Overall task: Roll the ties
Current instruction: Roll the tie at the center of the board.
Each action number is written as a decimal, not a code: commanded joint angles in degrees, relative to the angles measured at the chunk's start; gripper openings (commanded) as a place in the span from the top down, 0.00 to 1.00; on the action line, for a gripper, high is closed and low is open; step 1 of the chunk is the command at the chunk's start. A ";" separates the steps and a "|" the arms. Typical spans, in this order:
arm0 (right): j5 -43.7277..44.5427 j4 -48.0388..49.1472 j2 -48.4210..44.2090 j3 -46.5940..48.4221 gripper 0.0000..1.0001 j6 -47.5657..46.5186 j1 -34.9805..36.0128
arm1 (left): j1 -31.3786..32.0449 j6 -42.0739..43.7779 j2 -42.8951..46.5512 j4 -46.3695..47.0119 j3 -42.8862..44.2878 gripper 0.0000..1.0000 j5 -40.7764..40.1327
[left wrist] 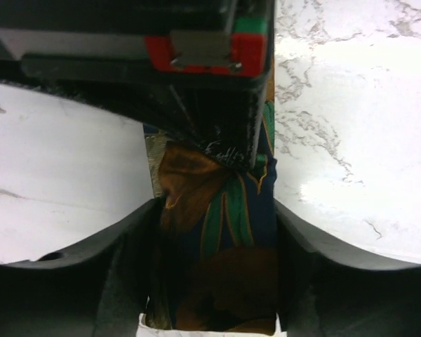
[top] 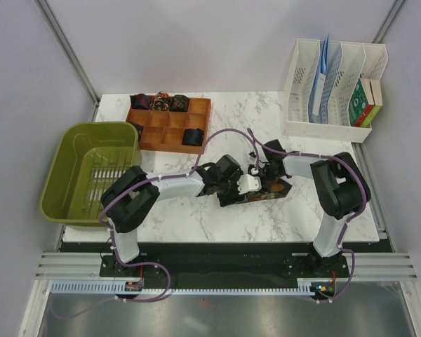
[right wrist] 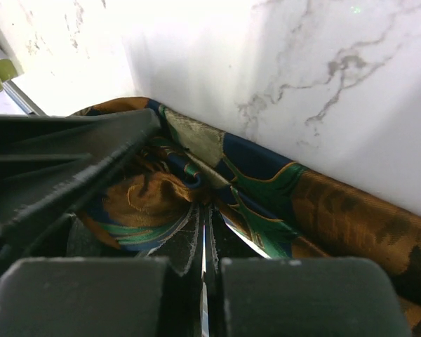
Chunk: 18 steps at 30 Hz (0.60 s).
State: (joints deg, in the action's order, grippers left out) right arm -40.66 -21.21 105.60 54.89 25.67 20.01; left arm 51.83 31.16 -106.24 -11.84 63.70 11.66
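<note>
A tie (top: 270, 190) patterned in orange, green and dark blue lies on the marble table (top: 217, 217), between the two arms. My left gripper (top: 244, 185) straddles the tie (left wrist: 217, 210), and the cloth fills the gap between its fingers (left wrist: 137, 246), touching both. My right gripper (right wrist: 205, 210) is shut, with only a thin slit between its pads, and its tips press down into a fold of the tie (right wrist: 266, 189). In the left wrist view the right gripper (left wrist: 221, 144) stands on the cloth just beyond my left fingers. Several rolled ties (top: 160, 102) sit in a wooden tray (top: 158, 133).
A green plastic basket (top: 91, 168) sits at the table's left edge. At the back right stands a white file organizer (top: 330, 84) with green and red books standing in it. Purple cables run along both arms.
</note>
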 commanded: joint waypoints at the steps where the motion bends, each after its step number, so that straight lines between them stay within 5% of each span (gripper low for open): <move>1: 6.73 -2.34 2.67 0.39 1.00 -2.64 -0.41 | -0.59 1.63 0.23 -3.90 -1.12 0.27 -1.30; 7: 7.53 -2.25 7.60 2.32 1.00 -3.43 -0.76 | -2.44 0.75 9.02 -5.65 -4.02 0.10 3.98; 18: 7.01 -1.99 7.87 1.88 1.00 -3.35 -0.76 | -3.67 -0.48 9.91 -2.32 -4.91 0.16 4.95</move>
State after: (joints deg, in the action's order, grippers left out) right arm -43.97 -23.35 110.02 57.69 25.15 19.05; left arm 48.27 31.09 -95.24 -16.60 58.30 15.22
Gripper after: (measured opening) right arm 0.004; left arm 0.869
